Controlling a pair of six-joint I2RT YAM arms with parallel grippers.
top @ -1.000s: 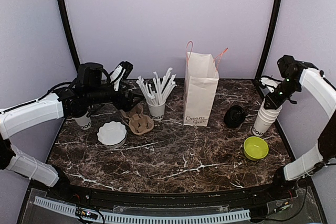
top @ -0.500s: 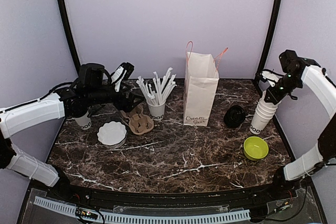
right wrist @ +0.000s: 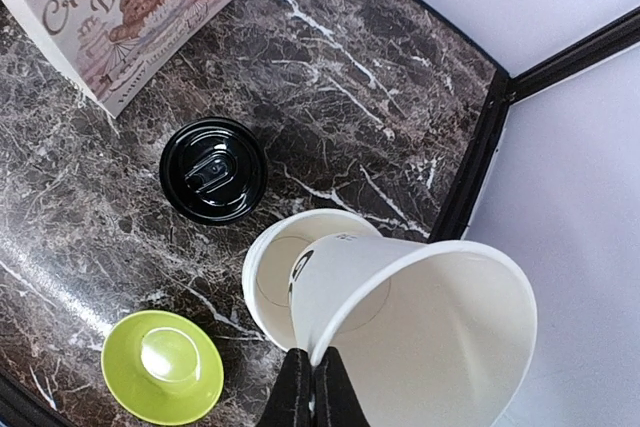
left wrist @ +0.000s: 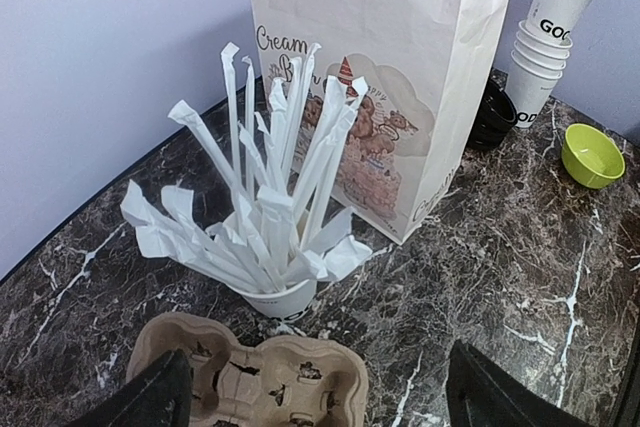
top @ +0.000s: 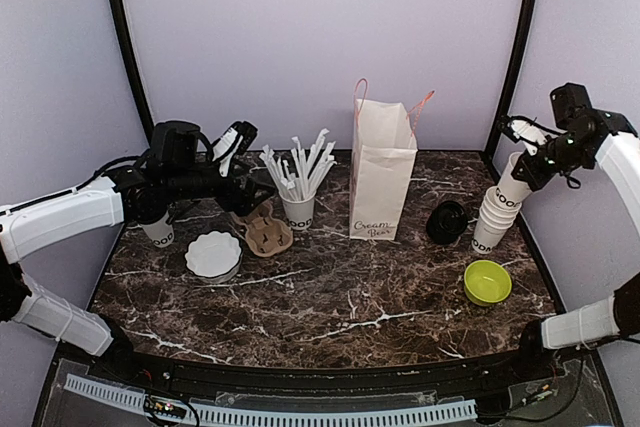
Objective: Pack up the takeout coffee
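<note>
Clenched on the tilted cup (right wrist: 440, 337) rim, the right gripper (right wrist: 310, 385) should lift clear without toppling the stack (right wrist: 270, 282); left gripper (left wrist: 318, 367) hangs released

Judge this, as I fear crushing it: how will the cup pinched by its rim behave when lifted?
The top cup looks empty, thin paper: probably very light, and apt to dent where the right hand pinches its rim. Held by one wall and tilted off the stack, it may swing or twist.

Takeout coffee cup (top: 158, 231): white paper, black lettering near base, upright, near table's left edge toward far-left corner; top hidden.
</note>
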